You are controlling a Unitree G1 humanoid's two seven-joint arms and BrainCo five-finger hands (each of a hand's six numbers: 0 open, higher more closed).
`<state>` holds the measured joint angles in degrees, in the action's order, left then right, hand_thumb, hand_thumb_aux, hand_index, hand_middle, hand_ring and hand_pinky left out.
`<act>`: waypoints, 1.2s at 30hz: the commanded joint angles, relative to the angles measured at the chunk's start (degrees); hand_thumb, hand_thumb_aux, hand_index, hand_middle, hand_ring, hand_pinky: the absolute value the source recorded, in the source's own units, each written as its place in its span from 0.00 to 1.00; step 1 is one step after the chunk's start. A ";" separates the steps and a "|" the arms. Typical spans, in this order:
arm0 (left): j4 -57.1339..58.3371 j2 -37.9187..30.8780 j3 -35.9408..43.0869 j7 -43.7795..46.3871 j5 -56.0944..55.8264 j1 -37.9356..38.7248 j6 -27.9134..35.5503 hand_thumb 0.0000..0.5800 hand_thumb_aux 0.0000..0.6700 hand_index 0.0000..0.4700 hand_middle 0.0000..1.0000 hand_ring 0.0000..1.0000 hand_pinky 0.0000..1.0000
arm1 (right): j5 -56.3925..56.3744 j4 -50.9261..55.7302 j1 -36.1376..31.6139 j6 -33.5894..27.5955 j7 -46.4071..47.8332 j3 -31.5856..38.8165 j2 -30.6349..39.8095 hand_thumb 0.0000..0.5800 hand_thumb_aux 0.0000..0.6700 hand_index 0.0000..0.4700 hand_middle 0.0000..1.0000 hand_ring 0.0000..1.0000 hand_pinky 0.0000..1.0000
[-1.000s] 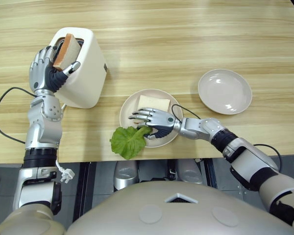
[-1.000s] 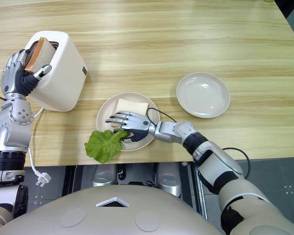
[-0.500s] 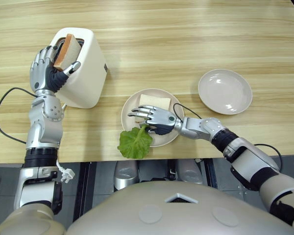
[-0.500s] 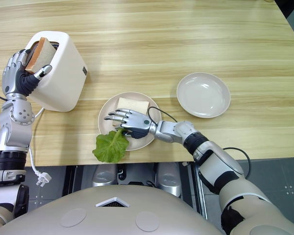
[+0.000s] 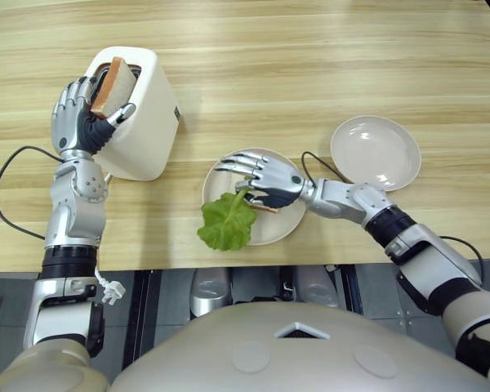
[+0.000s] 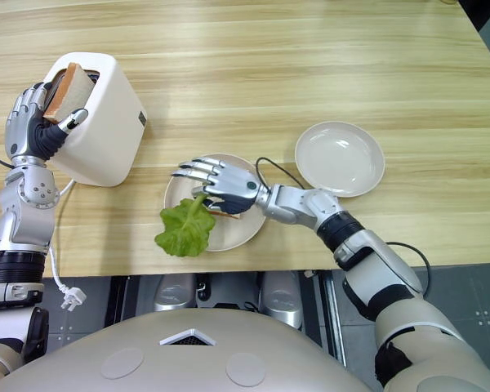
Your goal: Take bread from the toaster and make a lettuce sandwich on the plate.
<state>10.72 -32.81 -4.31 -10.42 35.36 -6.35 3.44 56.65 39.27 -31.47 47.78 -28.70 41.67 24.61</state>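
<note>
Fingers (image 5: 233,167) of right hand (image 5: 271,181), L-eye view, were nearly straight, pinching lettuce (image 5: 227,222) stem beneath them, leaf drooping over plate (image 5: 282,229) rim. R-eye view: left hand (image 6: 31,131) fingers were open around bread (image 6: 68,88) in toaster (image 6: 110,122). Imo leaf needed centring b4 release.

The slice of bread (image 5: 265,207) on the near plate (image 5: 289,227) is almost wholly hidden beneath the right hand (image 5: 269,180); just a thin edge peeks out. The lettuce leaf (image 5: 227,224) has its stem tucked under that hand, so the grip itself is unseen. The toast (image 5: 114,79) in the toaster (image 5: 147,122) has its lower part hidden by the slot and the left hand (image 5: 80,122).
</note>
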 commanded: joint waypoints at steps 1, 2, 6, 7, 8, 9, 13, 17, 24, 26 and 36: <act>2.86 1.12 2.26 1.45 -0.73 0.92 0.60 0.00 0.00 0.00 0.00 0.00 0.00 | -0.35 7.45 -3.72 -0.20 -1.82 -1.24 0.13 1.00 1.00 0.98 0.00 0.00 0.00; 2.85 1.10 2.22 1.45 -0.74 0.97 0.65 0.00 0.00 0.00 0.00 0.00 0.00 | -0.20 9.48 -4.68 -0.22 -2.34 -1.11 -0.21 1.00 1.00 0.98 0.00 0.00 0.00; 2.73 1.18 1.94 1.15 -0.83 1.12 0.83 0.00 0.00 0.00 0.00 0.00 0.00 | 1.86 17.52 -7.80 -2.01 -6.86 0.31 -2.58 1.00 1.00 0.98 0.00 0.00 0.00; 2.79 1.25 1.94 1.05 -0.84 0.97 0.87 0.00 0.00 0.00 0.00 0.00 0.00 | 1.95 19.22 -8.28 -2.39 -7.90 0.41 -3.24 1.00 1.00 0.98 0.00 0.00 0.00; 2.83 1.32 1.97 0.93 -0.79 0.84 0.93 0.00 0.00 0.00 0.00 0.00 0.00 | 2.67 20.33 -8.75 -3.28 -9.26 0.98 -3.65 1.00 1.00 0.98 0.00 0.00 0.00; 2.88 1.37 2.01 0.88 -0.79 0.70 0.95 0.00 0.00 0.00 0.00 0.00 0.00 | 3.16 21.17 -9.13 -3.88 -10.54 1.40 -3.93 1.00 1.00 0.98 0.00 0.00 0.00; 2.84 1.26 1.83 0.79 -0.79 0.65 1.10 0.00 0.00 0.00 0.00 0.00 0.00 | 3.32 23.56 -10.09 -4.33 -13.13 1.98 -4.73 1.00 1.00 0.98 0.00 0.00 0.00; 2.65 1.31 1.69 0.64 -0.85 0.76 1.33 0.00 0.00 0.00 0.00 0.00 0.00 | 3.37 25.03 -10.47 -4.45 -14.10 2.73 -4.48 1.00 1.00 0.98 0.00 0.00 0.00; 2.74 1.21 1.64 0.52 -1.01 0.94 1.37 0.00 0.00 0.00 0.00 0.00 0.00 | 2.58 24.82 -9.35 -2.43 -14.51 2.78 -1.88 0.99 0.91 0.89 0.00 0.00 0.00; 2.70 1.10 1.57 0.48 -0.99 0.96 1.44 0.00 0.00 0.00 0.00 0.00 0.00 | 2.22 23.58 -8.42 -1.07 -14.14 2.60 -0.53 0.96 0.81 0.79 0.00 0.00 0.00; 2.15 0.79 0.67 -1.20 -0.49 1.11 2.42 0.99 0.91 0.89 0.00 0.00 0.00 | -0.37 17.96 -5.86 0.41 -12.19 -0.13 2.98 0.00 0.00 0.00 0.00 0.00 0.00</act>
<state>10.62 -32.64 -4.43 -12.19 35.24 -6.37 4.47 57.56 58.76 -37.60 47.99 -41.99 42.90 26.73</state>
